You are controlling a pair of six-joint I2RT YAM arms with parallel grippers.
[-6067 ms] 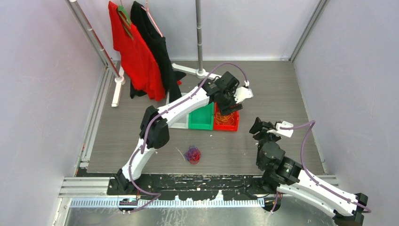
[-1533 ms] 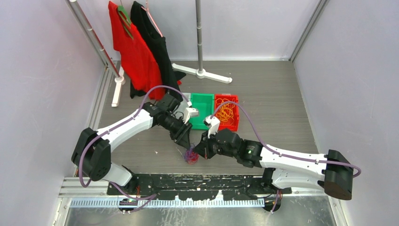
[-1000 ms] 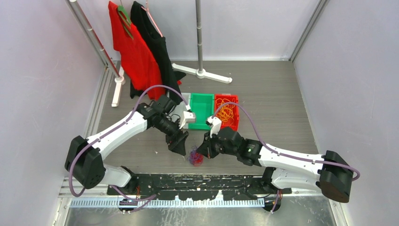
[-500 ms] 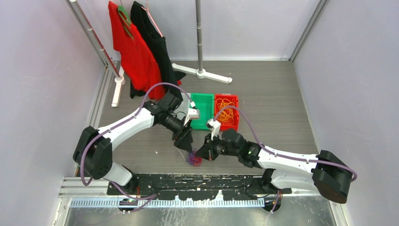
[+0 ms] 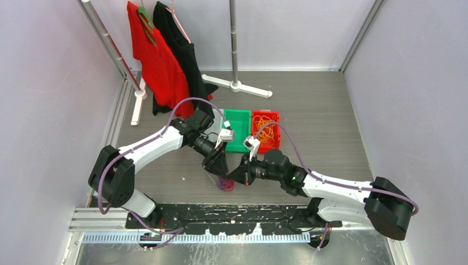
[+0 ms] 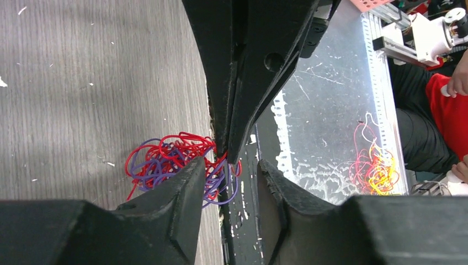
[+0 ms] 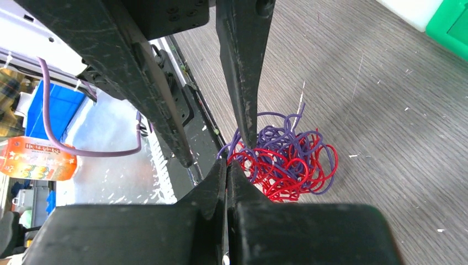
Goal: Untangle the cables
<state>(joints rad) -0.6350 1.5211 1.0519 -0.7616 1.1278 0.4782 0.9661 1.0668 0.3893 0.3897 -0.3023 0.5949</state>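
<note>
Looking down from above, three bins sit side by side in the middle of the table (image 5: pixel 331 110). A white bin (image 5: pixel 214 128) is mostly hidden by the left arm and I can't see inside it. The green bin (image 5: pixel 237 122) looks bare. The red bin (image 5: pixel 274 147) on the right holds loose orange-yellow cables (image 5: pixel 266 130). Nearer, by the table's near edge, lies the red and purple wad (image 5: pixel 225 184), with the left gripper (image 5: pixel 216 167) and right gripper (image 5: pixel 236 175) both pointing at it.

From the left wrist, the left gripper (image 6: pixel 229 179) has its fingers (image 6: pixel 182 190) parted by a narrow gap, straddling purple strands at the right side of the wad (image 6: pixel 165 161). The right gripper (image 6: pixel 227 154) comes in from the far side, its tip at the same strands.

From the right wrist, the right gripper (image 7: pixel 226 168) is pressed shut at the wad (image 7: pixel 290 160); whether a strand is pinched I can't tell. An orange packet (image 7: pixel 33 160) at the left carries print too small to read.
</note>
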